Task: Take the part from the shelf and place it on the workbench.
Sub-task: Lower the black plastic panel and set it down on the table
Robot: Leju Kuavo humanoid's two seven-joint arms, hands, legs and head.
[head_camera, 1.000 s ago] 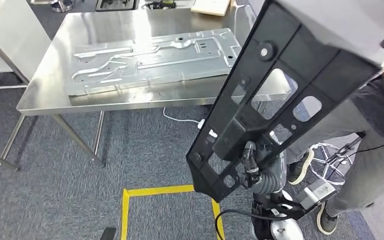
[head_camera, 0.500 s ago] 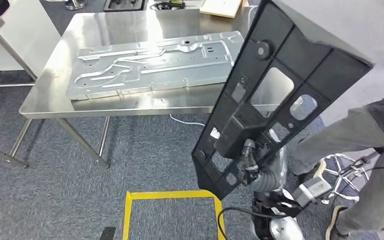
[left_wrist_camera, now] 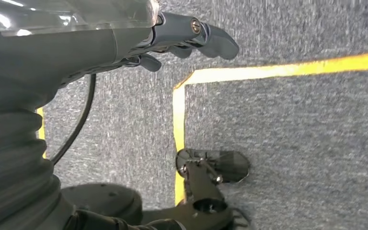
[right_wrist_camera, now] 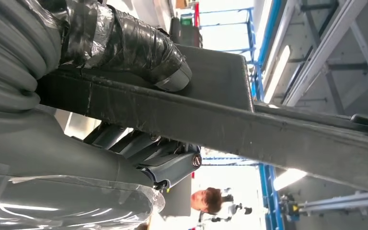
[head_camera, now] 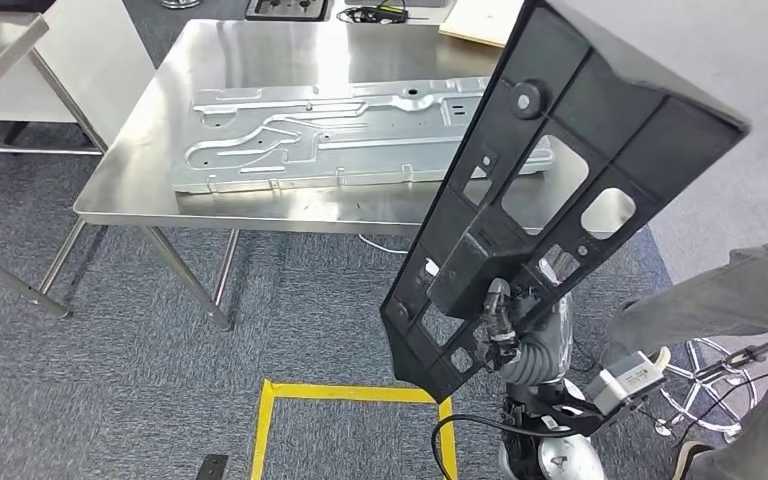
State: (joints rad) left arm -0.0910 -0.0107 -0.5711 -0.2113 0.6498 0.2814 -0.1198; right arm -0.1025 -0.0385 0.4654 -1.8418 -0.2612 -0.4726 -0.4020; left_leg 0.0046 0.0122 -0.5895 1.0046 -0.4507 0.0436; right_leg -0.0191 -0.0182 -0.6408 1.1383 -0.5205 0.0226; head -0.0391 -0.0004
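Fingers of the right hand wrap the lower edge of the black part, with the taped thumb pressed against the opposite face, so the panel's edge is clamped between them. Held this way, the black part rises tilted from the right hand, its lower corner near the yellow floor tape and its upper end reaching up and to the right, overlapping the near right corner of the steel table in the head view without touching it. Lying flat on the table is a long stamped metal panel. Left hand hangs over grey carpet beside the tape, its fingers loosely curled and holding nothing. At the right edge of the head view, a person's leg in grey trousers stands beside a stool base.
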